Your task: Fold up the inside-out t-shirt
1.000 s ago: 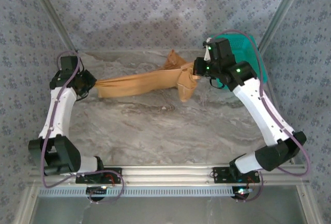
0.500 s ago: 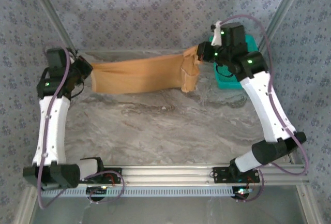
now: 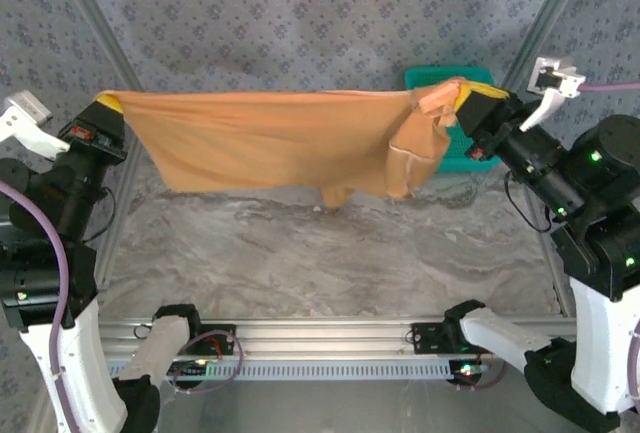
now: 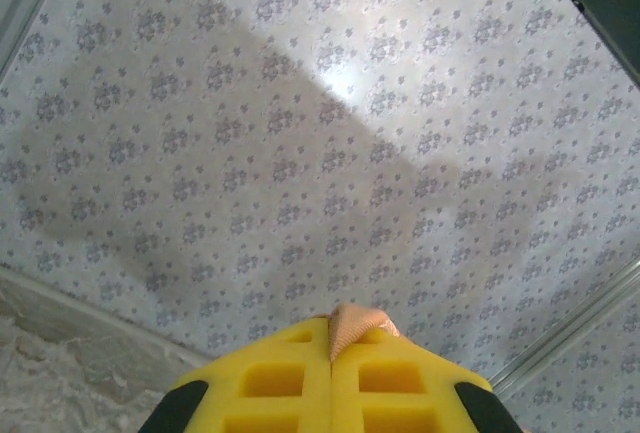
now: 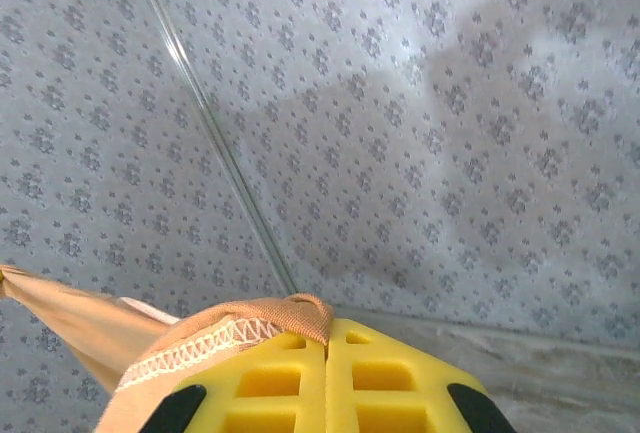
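The inside-out t-shirt (image 3: 280, 143) stretched out in the air

The cloth is held spread above the far half of the table (image 3: 330, 263). One end is clamped in the left gripper (image 3: 108, 105) over the left edge, the other in the right gripper (image 3: 466, 98) by the far right corner, just in front of the teal basket (image 3: 440, 77). A loose fold is seen hanging on the right

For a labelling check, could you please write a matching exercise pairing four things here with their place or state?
1 t-shirt
2 basket
3 left jaws
4 right jaws

a shut on the end beside the basket
b teal, far right of the table
c tan, stretched in mid-air
d shut on the end away from the basket

Pairs: 1-c, 2-b, 3-d, 4-a
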Tool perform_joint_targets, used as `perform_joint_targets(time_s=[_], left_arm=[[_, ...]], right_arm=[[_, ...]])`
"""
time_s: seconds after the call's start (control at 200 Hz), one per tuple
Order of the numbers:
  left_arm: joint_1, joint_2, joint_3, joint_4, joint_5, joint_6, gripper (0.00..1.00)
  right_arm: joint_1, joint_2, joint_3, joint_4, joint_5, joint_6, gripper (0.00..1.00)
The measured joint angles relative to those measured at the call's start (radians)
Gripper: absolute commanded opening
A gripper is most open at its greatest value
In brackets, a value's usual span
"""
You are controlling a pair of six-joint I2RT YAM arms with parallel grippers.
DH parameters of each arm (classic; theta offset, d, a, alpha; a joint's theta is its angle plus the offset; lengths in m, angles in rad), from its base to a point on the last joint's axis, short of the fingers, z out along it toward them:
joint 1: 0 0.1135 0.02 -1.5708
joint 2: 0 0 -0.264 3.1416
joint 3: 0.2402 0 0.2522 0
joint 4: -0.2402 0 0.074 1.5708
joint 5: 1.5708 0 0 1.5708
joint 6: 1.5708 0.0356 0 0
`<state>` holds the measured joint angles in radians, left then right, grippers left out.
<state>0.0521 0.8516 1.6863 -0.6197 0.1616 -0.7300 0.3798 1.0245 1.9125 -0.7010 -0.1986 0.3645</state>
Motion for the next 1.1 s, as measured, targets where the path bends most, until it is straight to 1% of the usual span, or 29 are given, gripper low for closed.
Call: perform_joint_targets(time_s=[0.085, 0.205, 0.285, 0.37, 0.4, 0.42, 0.465, 0.485, 0.5, 0.54, 0.575, 0.585, 0.605, 0.635, 0.655, 0.665, 0.67, 0.675, 0.715, 0.755, 0.799, 0.839, 0.869, 0.904, 0.994, 1.054, 1.099], left_arm=[[0.000, 0.017, -0.005, 0.001, 0.000, 0.006, 0.00], [0.000, 0.064, -0.068, 0.026, -0.003, 0.008, 0.00], [0.000, 0.114, -0.146, 0.056, -0.014, 0.014, 0.00], [0.000, 0.201, -0.242, 0.092, -0.031, 0.024, 0.00], [0.000, 0.234, -0.267, 0.102, -0.039, 0.026, 0.00], [0.000, 0.259, -0.284, 0.110, -0.044, 0.029, 0.00], [0.000, 0.336, -0.313, 0.133, -0.058, 0.031, 0.00], [0.000, 0.377, -0.323, 0.139, -0.068, 0.033, 0.00], [0.000, 0.411, -0.328, 0.145, -0.076, 0.034, 0.00], [0.000, 0.502, -0.331, 0.146, -0.099, 0.041, 0.00], [-0.001, 0.582, -0.325, 0.144, -0.121, 0.050, 0.00], [-0.001, 0.605, -0.320, 0.141, -0.127, 0.050, 0.01], [-0.001, 0.652, -0.310, 0.133, -0.140, 0.056, 0.09], [-0.002, 0.727, -0.281, 0.105, -0.164, 0.068, 0.27], [-0.002, 0.765, -0.262, 0.090, -0.177, 0.068, 0.36], [-0.003, 0.788, -0.253, 0.083, -0.185, 0.070, 0.40], [-0.003, 0.803, -0.245, 0.077, -0.192, 0.078, 0.40], [-0.004, 0.810, -0.241, 0.075, -0.196, 0.079, 0.43], [-0.009, 0.878, -0.200, 0.034, -0.233, 0.082, 0.50], [-0.014, 0.921, -0.173, 0.004, -0.267, 0.083, 0.52], [-0.023, 0.936, -0.166, -0.021, -0.293, 0.088, 0.54], [-0.034, 0.932, -0.167, -0.045, -0.309, 0.090, 0.54], [-0.042, 0.921, -0.173, -0.051, -0.312, 0.090, 0.53], [-0.056, 0.900, -0.190, -0.045, -0.311, 0.090, 0.53], [-0.097, 0.810, -0.285, -0.011, -0.284, 0.082, 0.51], [-0.126, 0.747, -0.362, 0.020, -0.243, 0.066, 0.49], [-0.142, 0.718, -0.410, 0.044, -0.207, 0.055, 0.49]], right_arm=[[0.000, 0.017, 0.001, 0.001, 0.014, -0.009, 0.00], [0.000, 0.096, -0.023, 0.012, 0.040, -0.023, 0.00], [-0.005, 0.178, -0.058, 0.026, 0.055, -0.031, 0.00], [-0.023, 0.312, -0.071, 0.047, 0.056, -0.037, 0.00], [-0.029, 0.367, -0.071, 0.058, 0.054, -0.037, 0.05], [-0.036, 0.407, -0.069, 0.069, 0.053, -0.037, 0.11], [-0.049, 0.517, -0.051, 0.074, 0.050, -0.029, 0.29], [-0.057, 0.570, -0.033, 0.075, 0.050, -0.031, 0.41], [-0.061, 0.616, -0.016, 0.076, 0.047, -0.022, 0.46], [-0.074, 0.742, 0.062, 0.050, 0.042, -0.013, 0.55], [-0.083, 0.856, 0.154, 0.014, 0.041, -0.004, 0.58], [-0.086, 0.891, 0.193, -0.005, 0.043, -0.003, 0.59], [-0.091, 0.973, 0.269, -0.031, 0.042, 0.009, 0.60], [-0.097, 1.089, 0.400, -0.084, 0.045, 0.022, 0.62], [-0.100, 1.146, 0.474, -0.113, 0.048, 0.023, 0.62], [-0.102, 1.180, 0.510, -0.125, 0.049, 0.030, 0.62], [-0.103, 1.202, 0.537, -0.134, 0.050, 0.036, 0.62], [-0.103, 1.214, 0.551, -0.139, 0.051, 0.038, 0.62], [-0.108, 1.328, 0.696, -0.214, 0.058, 0.052, 0.63], [-0.109, 1.393, 0.765, -0.270, 0.074, 0.064, 0.63], [-0.109, 1.415, 0.767, -0.327, 0.095, 0.070, 0.63], [-0.106, 1.408, 0.726, -0.357, 0.114, 0.072, 0.63], [-0.100, 1.380, 0.659, -0.353, 0.130, 0.072, 0.63], [-0.090, 1.324, 0.538, -0.337, 0.148, 0.070, 0.63], [-0.047, 1.185, 0.262, -0.302, 0.188, 0.051, 0.62], [-0.005, 1.114, 0.136, -0.277, 0.215, 0.027, 0.62], [0.028, 1.082, 0.079, -0.264, 0.236, 0.006, 0.62]])
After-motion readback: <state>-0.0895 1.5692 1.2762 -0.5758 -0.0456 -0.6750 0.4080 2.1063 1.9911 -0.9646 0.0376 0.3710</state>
